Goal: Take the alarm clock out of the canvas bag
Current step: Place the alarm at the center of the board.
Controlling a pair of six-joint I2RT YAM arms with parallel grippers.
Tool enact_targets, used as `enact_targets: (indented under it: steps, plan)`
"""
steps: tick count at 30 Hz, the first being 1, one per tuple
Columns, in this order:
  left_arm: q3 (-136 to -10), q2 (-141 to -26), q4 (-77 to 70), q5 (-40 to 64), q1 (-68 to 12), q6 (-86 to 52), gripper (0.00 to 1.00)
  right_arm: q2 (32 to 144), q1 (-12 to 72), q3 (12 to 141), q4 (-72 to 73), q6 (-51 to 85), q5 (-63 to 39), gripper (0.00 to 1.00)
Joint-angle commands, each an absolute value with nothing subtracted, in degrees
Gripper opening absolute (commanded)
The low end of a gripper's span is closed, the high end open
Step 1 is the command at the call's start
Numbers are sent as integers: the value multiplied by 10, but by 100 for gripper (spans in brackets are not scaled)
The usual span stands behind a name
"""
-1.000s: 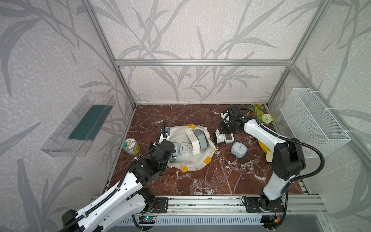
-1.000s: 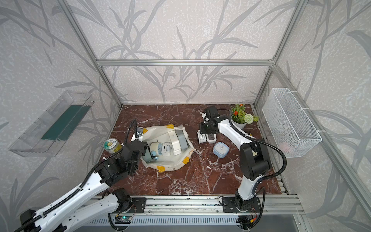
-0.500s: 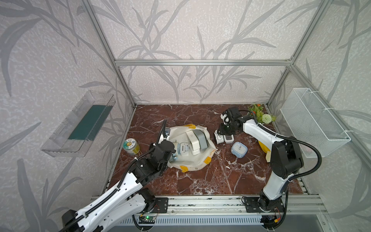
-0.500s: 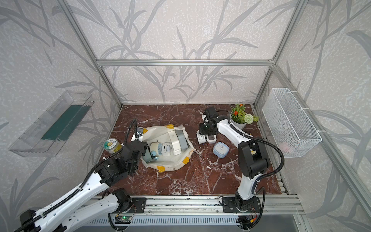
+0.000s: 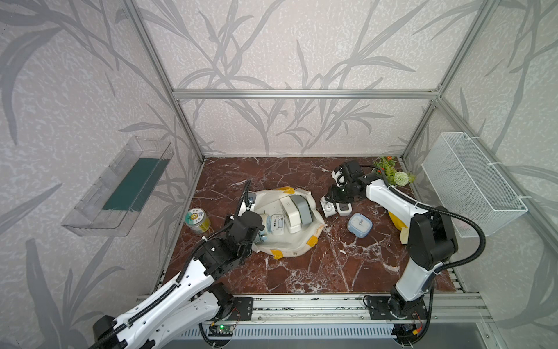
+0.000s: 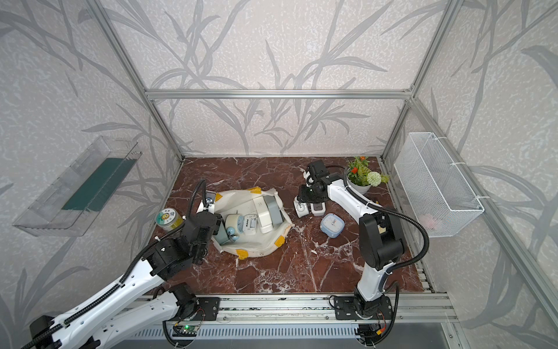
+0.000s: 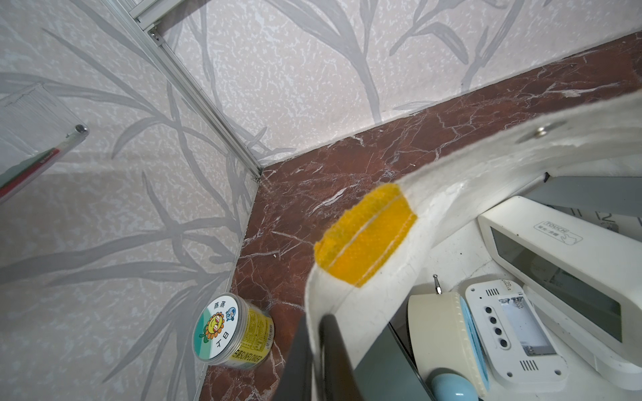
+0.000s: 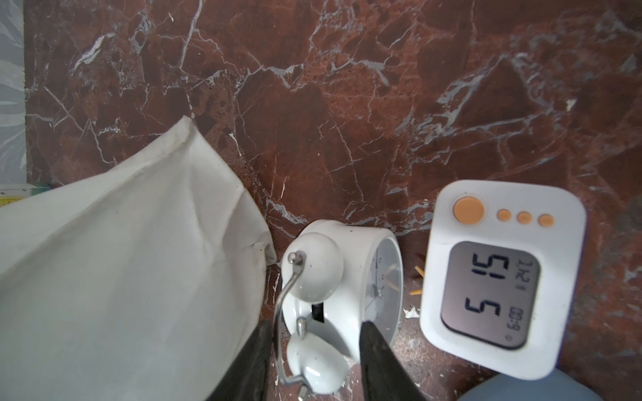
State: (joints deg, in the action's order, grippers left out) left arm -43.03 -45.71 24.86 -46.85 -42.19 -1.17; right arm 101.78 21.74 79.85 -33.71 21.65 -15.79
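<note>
- Marble tabletop (image 5: 302,272) carries a white alarm clock (image 8: 351,250), set just beside the canvas bag (image 5: 291,248); my right claw (image 8: 314,326) straddles it, jaws apart, not gripping.
- Bag slumps mouth-up; a blue bell clock (image 6: 234,223) and other clocks (image 6: 264,215) lie inside.
- My left claw (image 7: 314,357) is clamped on the bag's rim, I judge to hold the mouth spread.

Matt, woven cream cloth canvas bag (image 5: 290,250); glossy veined marble tabletop (image 5: 302,272); smooth white plastic twin-bell alarm clock (image 8: 351,250).
</note>
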Motion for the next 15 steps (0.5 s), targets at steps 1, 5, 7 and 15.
enact_targets:
  steps: [1, 5, 7, 15]
  plan:
    - [-440, -446, 239, -494, -417, -15, 0, 991, 215, 790, -337, 220, -164, 44]
    - [-439, -445, 242, -494, -417, -17, 0, 986, 215, 786, -332, 223, -170, 48]
    - [-439, -444, 243, -495, -418, -19, 0, 982, 215, 784, -331, 225, -171, 49]
    - [-439, -441, 245, -494, -417, -21, 0, 939, 215, 774, -318, 230, -163, 56]
